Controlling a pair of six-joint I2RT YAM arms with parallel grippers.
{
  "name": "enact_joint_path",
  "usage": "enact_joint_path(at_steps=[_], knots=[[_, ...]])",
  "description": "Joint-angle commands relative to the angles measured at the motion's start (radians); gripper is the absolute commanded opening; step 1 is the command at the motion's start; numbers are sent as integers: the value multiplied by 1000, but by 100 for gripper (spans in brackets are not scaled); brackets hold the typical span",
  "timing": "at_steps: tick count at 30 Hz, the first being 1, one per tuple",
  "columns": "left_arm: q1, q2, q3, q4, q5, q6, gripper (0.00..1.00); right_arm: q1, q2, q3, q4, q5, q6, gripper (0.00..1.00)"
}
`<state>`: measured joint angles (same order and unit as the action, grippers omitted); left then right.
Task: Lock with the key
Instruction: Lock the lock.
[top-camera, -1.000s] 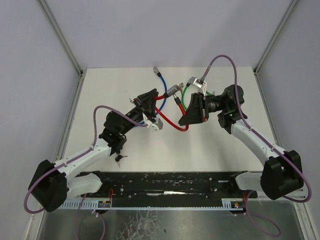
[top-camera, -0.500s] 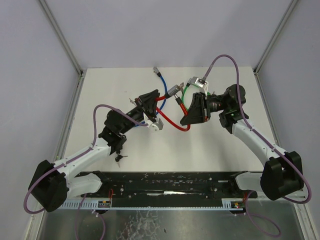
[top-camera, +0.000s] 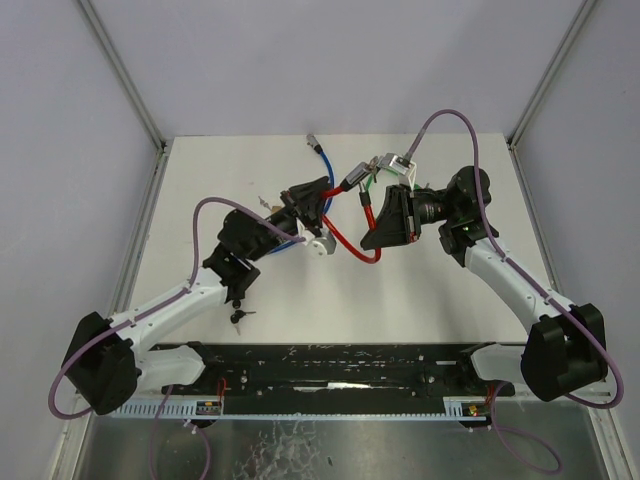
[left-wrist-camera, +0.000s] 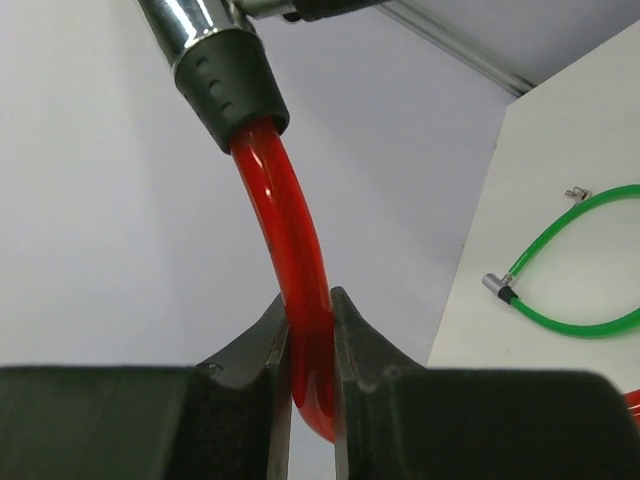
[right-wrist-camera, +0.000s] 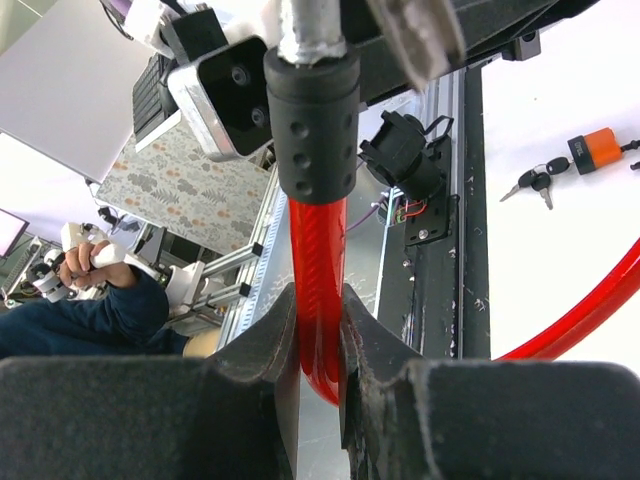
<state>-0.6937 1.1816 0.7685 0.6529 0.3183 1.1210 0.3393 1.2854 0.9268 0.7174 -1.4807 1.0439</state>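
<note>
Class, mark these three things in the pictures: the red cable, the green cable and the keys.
red cable (left-wrist-camera: 297, 240): left wrist view, the middle of its curved stretch.
green cable (left-wrist-camera: 548, 232): left wrist view, its upper strand.
keys (right-wrist-camera: 531, 181): right wrist view, a black key head.

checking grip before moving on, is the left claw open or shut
Shut. In the left wrist view the left claw's fingers press both sides of the red cable.

Blue cable (top-camera: 326, 163) and green cable (left-wrist-camera: 575, 322) crowd behind red cable (left-wrist-camera: 295, 250), keys (right-wrist-camera: 532, 183) nearer.
</note>
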Motion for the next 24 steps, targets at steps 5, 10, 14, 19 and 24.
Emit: enact_joint_path(at_steps=[5,10,14,19,24], knots=[[25,30,102,-108,31,-64,0,-3,-37,56,30,26,85,0],[41,54,99,-154,21,48,0,-3,-57,64,75,9,133,0],[75,46,82,-97,66,48,0,-13,-55,65,84,7,151,0],[100,38,79,-73,94,46,0,-19,-57,71,135,-1,201,0],[108,14,60,-54,145,3,0,-56,-58,81,128,-1,198,0]])
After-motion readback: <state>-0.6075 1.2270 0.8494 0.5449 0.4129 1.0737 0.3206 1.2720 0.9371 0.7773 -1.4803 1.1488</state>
